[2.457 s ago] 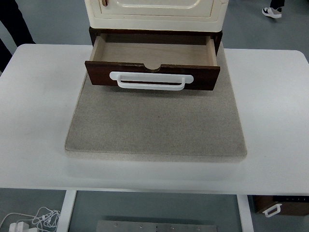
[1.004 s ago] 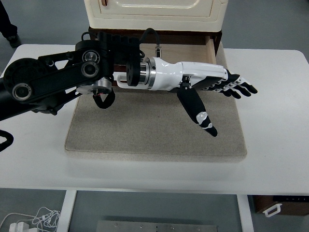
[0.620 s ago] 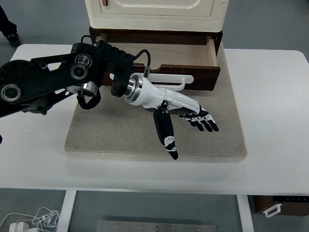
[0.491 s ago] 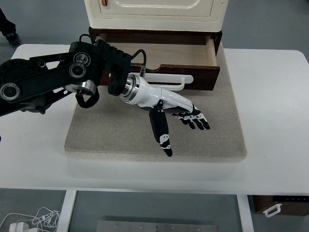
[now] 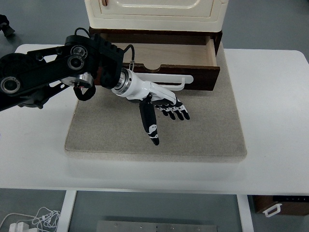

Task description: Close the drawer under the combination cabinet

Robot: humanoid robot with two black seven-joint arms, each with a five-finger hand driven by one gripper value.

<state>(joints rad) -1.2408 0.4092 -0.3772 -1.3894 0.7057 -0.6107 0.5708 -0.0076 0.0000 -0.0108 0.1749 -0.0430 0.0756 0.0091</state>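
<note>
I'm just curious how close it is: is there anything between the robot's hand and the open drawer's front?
Nothing solid shows in the head view. The left hand hovers open in front of the drawer, below its white handle; only bare grey mat lies beneath.

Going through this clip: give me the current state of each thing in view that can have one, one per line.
Drawer: pulled open, nothing visible inside.
Drawer handle: not gripped.
Cabinet door: closed.
Left hand: open, fingers spread, over the mat in front of the drawer.
Right hand: not in view.

dark brown drawer (image 5: 164, 50) with white handle (image 5: 181, 79) stands pulled open beneath cream cabinet (image 5: 154, 12).
</note>
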